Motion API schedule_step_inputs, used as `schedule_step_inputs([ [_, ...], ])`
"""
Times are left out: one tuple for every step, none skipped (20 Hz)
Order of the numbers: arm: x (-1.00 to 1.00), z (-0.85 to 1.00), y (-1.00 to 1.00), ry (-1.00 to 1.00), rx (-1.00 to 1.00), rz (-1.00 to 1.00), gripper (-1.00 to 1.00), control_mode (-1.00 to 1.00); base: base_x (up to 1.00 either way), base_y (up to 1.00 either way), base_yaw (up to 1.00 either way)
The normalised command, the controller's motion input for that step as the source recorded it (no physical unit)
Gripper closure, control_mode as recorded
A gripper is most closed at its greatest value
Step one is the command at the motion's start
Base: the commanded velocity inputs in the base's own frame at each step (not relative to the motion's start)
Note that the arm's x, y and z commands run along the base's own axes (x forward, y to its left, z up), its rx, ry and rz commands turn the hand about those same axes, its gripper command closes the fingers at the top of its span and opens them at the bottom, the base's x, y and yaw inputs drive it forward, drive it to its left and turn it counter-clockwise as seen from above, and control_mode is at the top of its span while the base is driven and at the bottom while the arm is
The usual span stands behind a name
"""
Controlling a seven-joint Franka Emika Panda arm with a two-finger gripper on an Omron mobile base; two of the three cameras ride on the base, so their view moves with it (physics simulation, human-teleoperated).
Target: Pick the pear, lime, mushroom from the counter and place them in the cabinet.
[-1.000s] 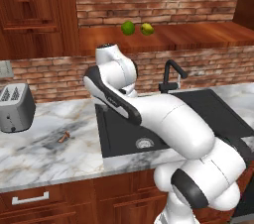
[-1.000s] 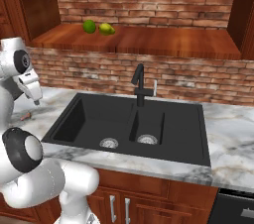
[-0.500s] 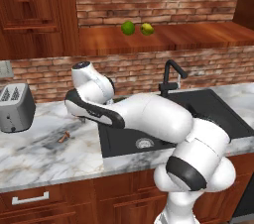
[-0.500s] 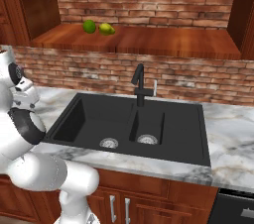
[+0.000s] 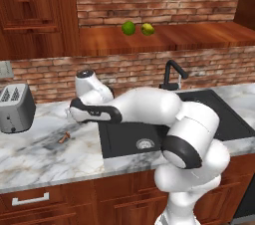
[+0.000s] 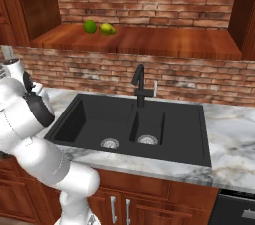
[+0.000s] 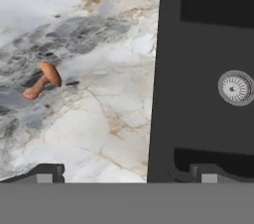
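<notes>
We have the lime point(image 5: 128, 28) and the pear point(image 5: 147, 29) side by side on the cabinet point(image 5: 199, 37) floor, so the mushroom point(image 7: 43, 79) is what remains, lying on its side on the marble surface point(image 5: 35, 152), left of the black sink point(image 5: 144, 139). Our pincer point(image 7: 124, 173) hangs above the sink's edge, tips spread wide and holding nothing. The mushroom sits well off our centreline; if we descend without shifting over, we judge the tips would miss it or nudge the small, rounded cap away, and it may roll
</notes>
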Motion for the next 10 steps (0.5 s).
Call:
schedule_step_inputs([
  [0.57,-0.31,0.26,0.01,0.03,0.18,-1.00,-1.00,0.00,0.00,0.00],
  [0.56,-0.34,0.36,0.02,0.03,0.17,-1.00,-1.00,0.00,0.00,0.00],
  [0.57,-0.33,0.39,0.02,0.03,0.18,-1.00,-1.00,0.00,0.00,0.00],
  [0.54,-0.33,0.46,0.00,0.02,0.18,-1.00,-1.00,0.00,0.00,0.00],
  [0.55,-0.29,0.49,0.00,0.02,0.18,-1.00,-1.00,0.00,0.00,0.00],
  [0.50,-0.31,0.52,0.00,0.01,0.18,-1.00,-1.00,0.00,0.00,0.00],
  [0.44,-0.31,0.56,0.00,0.00,0.17,-1.00,-1.00,0.00,0.00,0.00],
  [0.41,-0.31,0.59,0.00,0.00,0.17,-1.00,-1.00,0.00,0.00,0.00],
  [0.36,-0.25,0.61,0.00,0.00,0.17,-1.00,-1.00,0.00,0.00,0.00],
  [0.34,-0.24,0.61,0.00,0.00,0.17,-1.00,-1.00,0.00,0.00,0.00],
])
